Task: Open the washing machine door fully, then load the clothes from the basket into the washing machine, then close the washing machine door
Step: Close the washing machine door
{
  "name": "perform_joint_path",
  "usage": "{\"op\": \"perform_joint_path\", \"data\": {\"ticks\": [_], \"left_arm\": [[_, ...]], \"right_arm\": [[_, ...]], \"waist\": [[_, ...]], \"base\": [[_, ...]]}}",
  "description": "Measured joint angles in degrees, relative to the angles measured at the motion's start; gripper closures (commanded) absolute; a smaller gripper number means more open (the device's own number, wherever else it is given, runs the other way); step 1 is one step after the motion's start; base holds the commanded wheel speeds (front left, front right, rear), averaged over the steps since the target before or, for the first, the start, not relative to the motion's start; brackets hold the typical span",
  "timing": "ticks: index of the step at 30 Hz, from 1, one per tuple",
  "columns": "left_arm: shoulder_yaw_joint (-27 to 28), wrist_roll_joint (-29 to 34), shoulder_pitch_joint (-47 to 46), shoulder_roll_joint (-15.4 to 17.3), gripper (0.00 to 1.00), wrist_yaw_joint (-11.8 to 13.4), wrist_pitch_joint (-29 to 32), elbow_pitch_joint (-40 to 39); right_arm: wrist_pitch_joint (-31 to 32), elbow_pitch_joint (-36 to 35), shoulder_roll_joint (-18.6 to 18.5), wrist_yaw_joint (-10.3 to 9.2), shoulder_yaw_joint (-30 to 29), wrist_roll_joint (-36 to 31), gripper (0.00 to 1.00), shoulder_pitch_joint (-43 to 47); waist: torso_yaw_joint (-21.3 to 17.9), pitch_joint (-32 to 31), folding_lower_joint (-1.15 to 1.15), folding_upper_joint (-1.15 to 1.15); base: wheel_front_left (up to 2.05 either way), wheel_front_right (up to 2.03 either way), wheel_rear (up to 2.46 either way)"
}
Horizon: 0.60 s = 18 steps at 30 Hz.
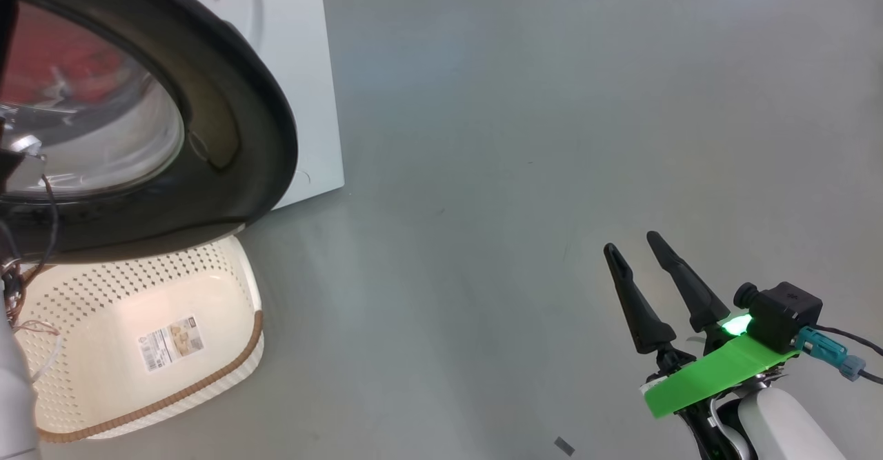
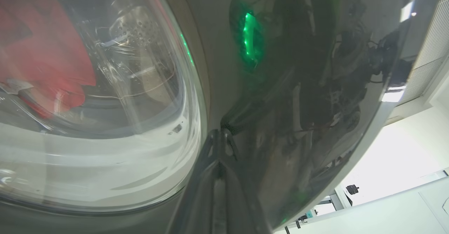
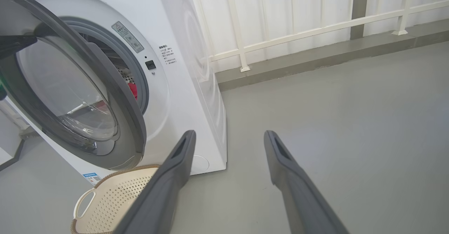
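The washing machine door (image 1: 227, 122) stands partly open at the upper left, glossy black around a clear glass bowl. Red clothes (image 1: 62, 67) show through the glass. They lie in the drum of the white washing machine (image 3: 189, 69), where the clothes (image 3: 132, 89) peek past the door (image 3: 122, 114). In the left wrist view my left gripper (image 2: 220, 137) is shut, its tips against the door's black face (image 2: 280, 86), beside the window and the clothes (image 2: 42, 51) behind it. The cream basket (image 1: 103, 294) sits under the door with just a paper label inside. My right gripper (image 1: 631, 243) is open and holds nothing.
Bare grey floor (image 1: 517, 170) stretches right of the machine. A small dark scrap (image 1: 564, 446) lies near my right arm. A white railing (image 3: 280, 37) and wall run behind the machine. The basket (image 3: 115, 199) sits at the machine's foot, by the left finger of my right gripper (image 3: 228, 139).
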Motion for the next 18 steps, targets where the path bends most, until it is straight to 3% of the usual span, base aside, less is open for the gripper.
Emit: {"op": "perform_joint_path", "data": {"ticks": [18], "left_arm": [[-1.18,-0.12,-0.18,-1.03,1.0,-2.31,-0.04,0.69]], "right_arm": [[0.0,0.25,-0.71,0.0,0.2,-0.08,0.0,0.01]], "waist": [[3.25,-1.23,0.0,0.0]], "base": [[0.0,0.0,0.0]]}}
